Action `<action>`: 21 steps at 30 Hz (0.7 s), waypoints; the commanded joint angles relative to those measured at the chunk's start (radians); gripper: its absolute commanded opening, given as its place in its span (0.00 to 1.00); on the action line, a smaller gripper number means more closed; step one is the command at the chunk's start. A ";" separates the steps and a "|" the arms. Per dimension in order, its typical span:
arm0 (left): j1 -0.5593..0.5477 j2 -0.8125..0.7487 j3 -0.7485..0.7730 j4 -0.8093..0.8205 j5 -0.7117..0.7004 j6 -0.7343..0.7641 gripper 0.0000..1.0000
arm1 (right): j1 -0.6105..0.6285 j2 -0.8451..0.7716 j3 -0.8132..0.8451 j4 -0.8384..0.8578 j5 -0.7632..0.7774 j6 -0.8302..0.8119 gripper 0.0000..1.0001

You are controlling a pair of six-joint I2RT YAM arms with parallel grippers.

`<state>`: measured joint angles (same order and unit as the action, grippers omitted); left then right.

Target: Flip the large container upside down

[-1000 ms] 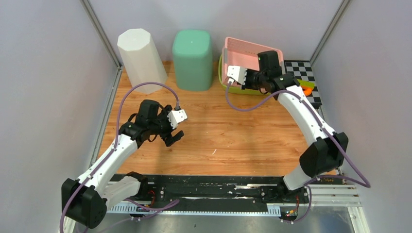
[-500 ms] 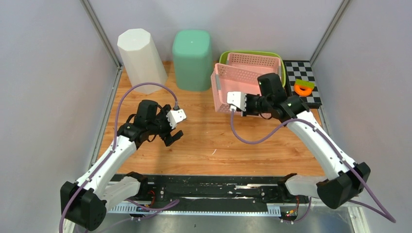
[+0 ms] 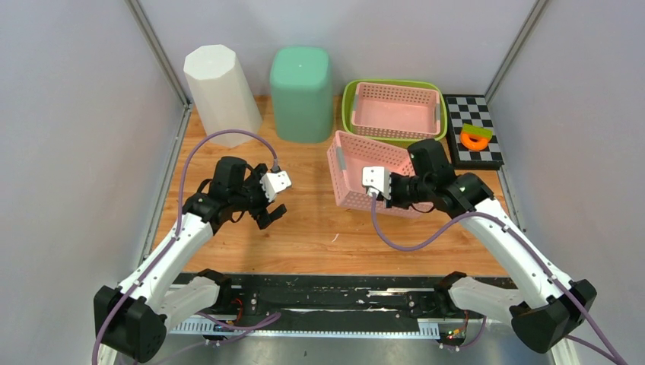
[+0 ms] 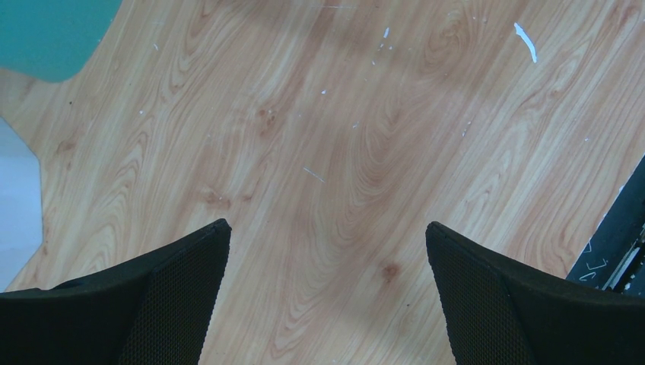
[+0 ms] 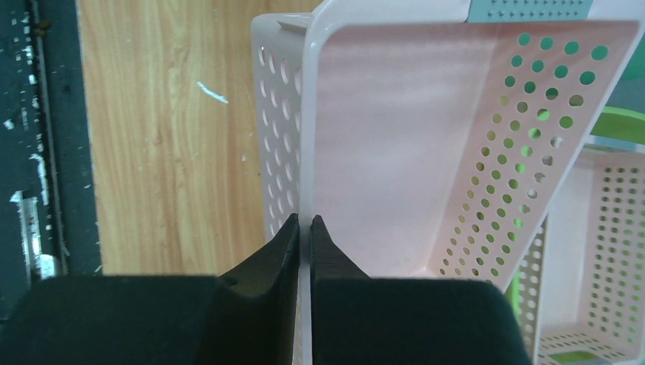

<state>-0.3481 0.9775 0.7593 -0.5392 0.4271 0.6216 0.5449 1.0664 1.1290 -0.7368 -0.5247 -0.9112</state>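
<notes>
Where the table (image 3: 319, 228) runs from centre toward 3 o'clock: large pink basket (image 3: 363, 171), perforated, held upright, one wall pinched at the rim between the closed fingers of the right gripper (image 5: 304, 222). At 9 o'clock, left gripper (image 4: 325, 226), fingers spread wide over bare wood, holding nothing, well apart from the basket. Along the back: lime tub (image 3: 349, 97) with smaller pink basket (image 3: 395, 114) nested inside, 1 o'clock; teal bin (image 3: 302, 95), 12 o'clock; white faceted bin (image 3: 220, 91), 11 o'clock; checkered board (image 3: 464, 106) bearing orange ring (image 3: 477, 139), 2 o'clock.
</notes>
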 commanded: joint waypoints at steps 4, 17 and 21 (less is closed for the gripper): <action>0.011 -0.019 -0.005 -0.004 0.034 0.022 1.00 | 0.049 -0.050 -0.088 -0.024 -0.090 0.046 0.03; 0.011 -0.012 -0.008 -0.018 0.050 0.047 1.00 | 0.070 -0.005 -0.164 -0.040 -0.171 0.031 0.03; 0.011 -0.013 -0.008 -0.023 0.060 0.056 1.00 | 0.073 -0.002 -0.166 -0.050 -0.186 0.029 0.03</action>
<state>-0.3481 0.9730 0.7593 -0.5488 0.4557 0.6567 0.6018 1.0637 0.9730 -0.7609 -0.6525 -0.8753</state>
